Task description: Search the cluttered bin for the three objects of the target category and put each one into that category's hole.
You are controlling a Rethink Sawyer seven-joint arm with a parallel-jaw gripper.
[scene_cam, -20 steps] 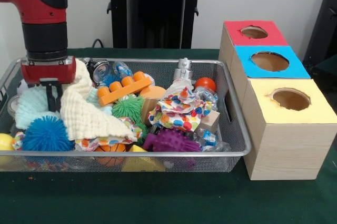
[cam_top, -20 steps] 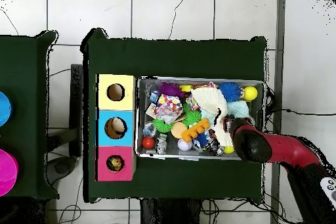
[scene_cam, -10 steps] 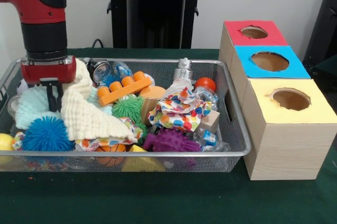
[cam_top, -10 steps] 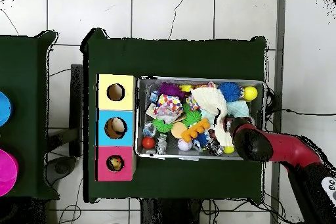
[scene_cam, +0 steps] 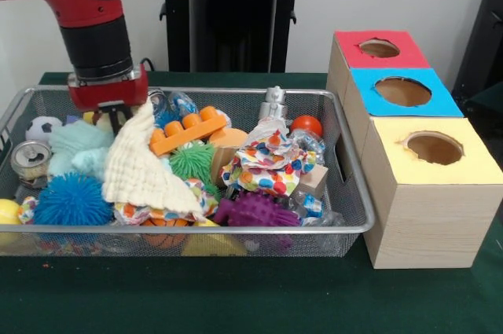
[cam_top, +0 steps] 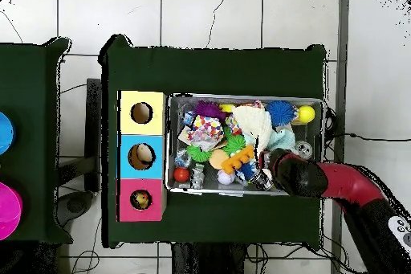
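Your gripper (scene_cam: 118, 114) hung inside the bin (scene_cam: 346, 153), over its far side toward the left in the front view, with the fingers pinched together on the top corner of the cream cloth (scene_cam: 141, 165). The cloth was lifted at that corner and draped down as a waffle-textured triangle over the heap.

The bin was a wide, shallow basket of silver wire mesh with a thick metal rim, standing on the dark green table (scene_cam: 259, 295). Inside, from the front view, lay:
- a blue spiky ball (scene_cam: 71, 199) and a yellow ball (scene_cam: 8, 211) at the near corner;
- a pale mint cloth (scene_cam: 78, 145) just beside the cream one, with a drink can (scene_cam: 31, 159) standing upright and a small football (scene_cam: 43, 126) near it;
- an orange studded block (scene_cam: 189, 130), a green spiky ball (scene_cam: 191, 163) and a purple spiky ball (scene_cam: 255, 210);
- a spotted cloth (scene_cam: 271, 163), crumpled, and an orange-red ball (scene_cam: 306, 125).

Beside the bin stood three cardboard boxes in a row, each with a round hole on top: the red box (scene_cam: 377, 49), the blue box (scene_cam: 402, 92) and the yellow box (scene_cam: 434, 161).
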